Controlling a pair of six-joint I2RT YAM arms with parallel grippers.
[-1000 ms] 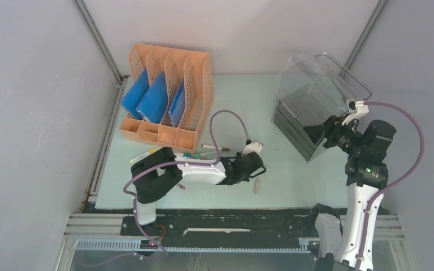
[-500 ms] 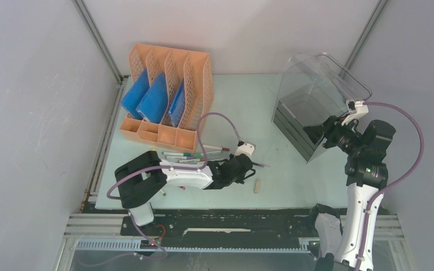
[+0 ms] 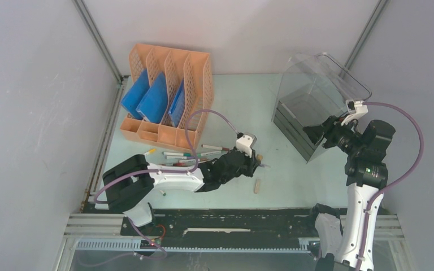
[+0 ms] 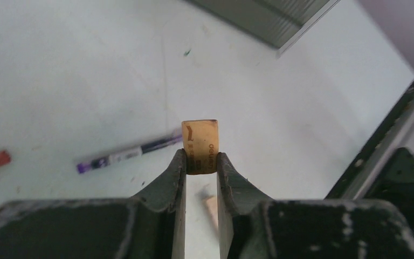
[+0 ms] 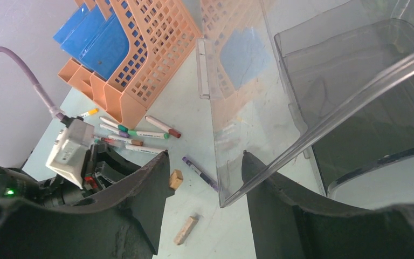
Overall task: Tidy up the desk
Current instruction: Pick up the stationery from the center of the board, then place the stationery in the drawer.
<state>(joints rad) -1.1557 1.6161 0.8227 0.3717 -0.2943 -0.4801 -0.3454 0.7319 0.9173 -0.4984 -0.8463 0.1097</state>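
- Tabletop [image 3: 243, 101]: mint surface beneath both arms, carrying pens [image 3: 186, 153] and clear drawer box [image 3: 316, 96] at right.
- Right pincer [image 5: 205, 162]: jaws part-open astride the box's raised clear panel; grip cannot be confirmed.
- Left pincer [image 4: 199, 162]: closed on tan block [image 4: 200, 143], long axis projecting forward from the jaws; box lies rightward, likely destination.
- Block print: too blurred to read.

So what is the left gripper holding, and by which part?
A small tan block, pinched at one end between the left gripper fingertips; the rest sticks out beyond them.
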